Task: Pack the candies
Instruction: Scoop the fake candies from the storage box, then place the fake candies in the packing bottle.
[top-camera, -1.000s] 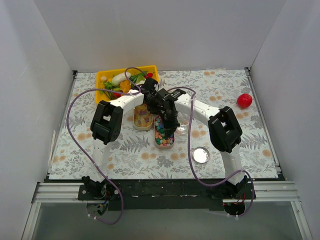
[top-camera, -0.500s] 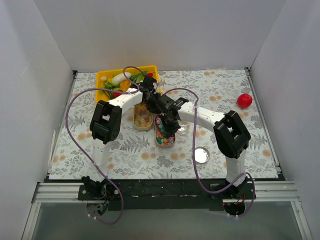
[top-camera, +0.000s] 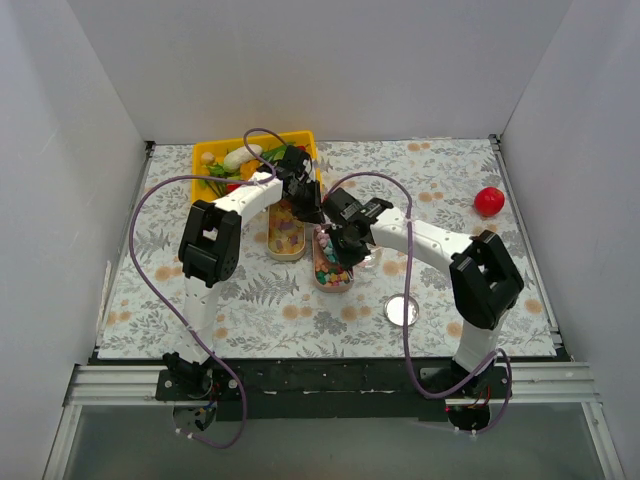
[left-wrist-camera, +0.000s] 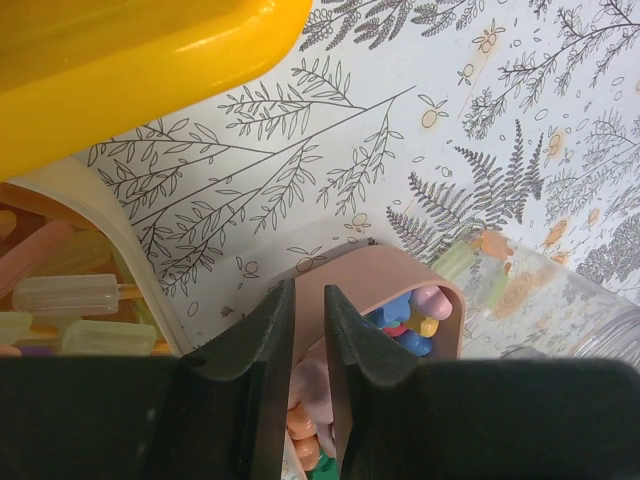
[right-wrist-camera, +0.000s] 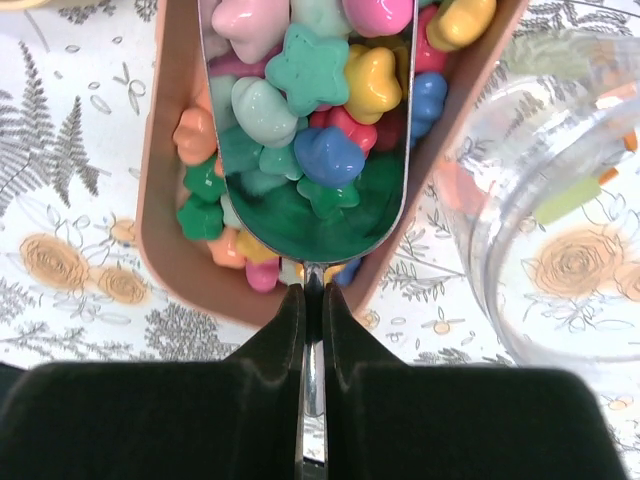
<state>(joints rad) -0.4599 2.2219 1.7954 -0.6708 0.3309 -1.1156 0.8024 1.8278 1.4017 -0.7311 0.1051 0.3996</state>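
Candies (right-wrist-camera: 305, 70), pastel mix (pink, blue, green, yellow; star and blob shapes): one heap lies in the bowl of the metal scoop (right-wrist-camera: 290, 215), and more fill the pink tray (right-wrist-camera: 155, 220) under and around it. The scoop bowl sits inside the tray, low among the sweets, with its thin handle running back to the right gripper (right-wrist-camera: 313, 330).

Right gripper: jaws drawn narrow, pinching the scoop handle between the fingertips.

Left gripper (left-wrist-camera: 309, 325): jaws nearly together, gripping the far end of the pink tray, whose end wall sits between the two fingers.

Clear jar (right-wrist-camera: 560, 180): upright, just beside the pink tray on its right side. It does not touch the scoop. A round lid (top-camera: 402, 311) lies flat on the floral cloth (top-camera: 200, 290), nearer the arm bases and apart from the jar.

Beige tray (left-wrist-camera: 120, 240): just left of the pink tray, holding translucent yellow-orange candies (left-wrist-camera: 65, 295); wrist view shows them as short sticks.

Yellow tray (left-wrist-camera: 130, 80): behind the beige tray, at the back left of the table, holding toy vegetables (top-camera: 235, 160).

Red ball (top-camera: 489, 201): far right of the cloth, well apart from both arms and all trays
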